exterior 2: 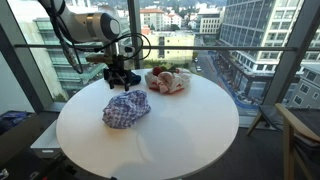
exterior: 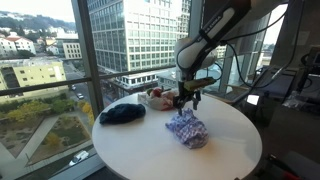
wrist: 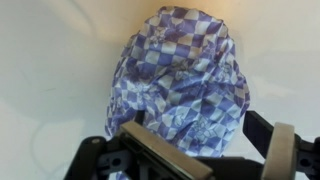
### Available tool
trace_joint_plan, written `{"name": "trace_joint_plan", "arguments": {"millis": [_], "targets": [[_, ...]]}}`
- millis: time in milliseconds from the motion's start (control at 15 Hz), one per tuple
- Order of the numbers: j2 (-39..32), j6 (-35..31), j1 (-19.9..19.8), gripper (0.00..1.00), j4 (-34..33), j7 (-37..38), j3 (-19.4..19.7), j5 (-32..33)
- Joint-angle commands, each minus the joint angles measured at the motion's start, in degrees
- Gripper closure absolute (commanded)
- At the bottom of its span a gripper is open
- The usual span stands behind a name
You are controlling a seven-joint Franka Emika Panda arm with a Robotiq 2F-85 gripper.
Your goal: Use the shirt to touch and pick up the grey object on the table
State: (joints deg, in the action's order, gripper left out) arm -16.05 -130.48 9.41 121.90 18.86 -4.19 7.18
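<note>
The shirt (exterior: pixel 187 128), a crumpled blue-and-white checked cloth, lies on the round white table (exterior: pixel 150 150). It also shows in the other exterior view (exterior 2: pixel 125 108) and fills the wrist view (wrist: pixel 185 75). A dark grey-blue soft object (exterior: pixel 122 113) lies on the table apart from the shirt; it also shows in the other exterior view. My gripper (exterior: pixel 186 98) hangs well above the shirt's far edge, also seen in an exterior view (exterior 2: pixel 120 78). In the wrist view the gripper (wrist: pixel 195 135) is open, its fingers spread to either side of the cloth and holding nothing.
A pink and red plush heap (exterior: pixel 158 97) sits at the table's back edge, also visible in an exterior view (exterior 2: pixel 168 80). Floor-to-ceiling windows stand right behind the table. A chair (exterior 2: pixel 300 135) stands beside the table.
</note>
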Motion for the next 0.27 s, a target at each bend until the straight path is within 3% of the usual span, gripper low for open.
{"name": "trace_joint_plan", "arguments": {"millis": [0,200], "targets": [[4.14,0.13,1.06,0.0,2.49,3.26,0.52,1.28],[4.79,0.14,1.14,0.0,2.79,5.08,0.58,2.4]]}}
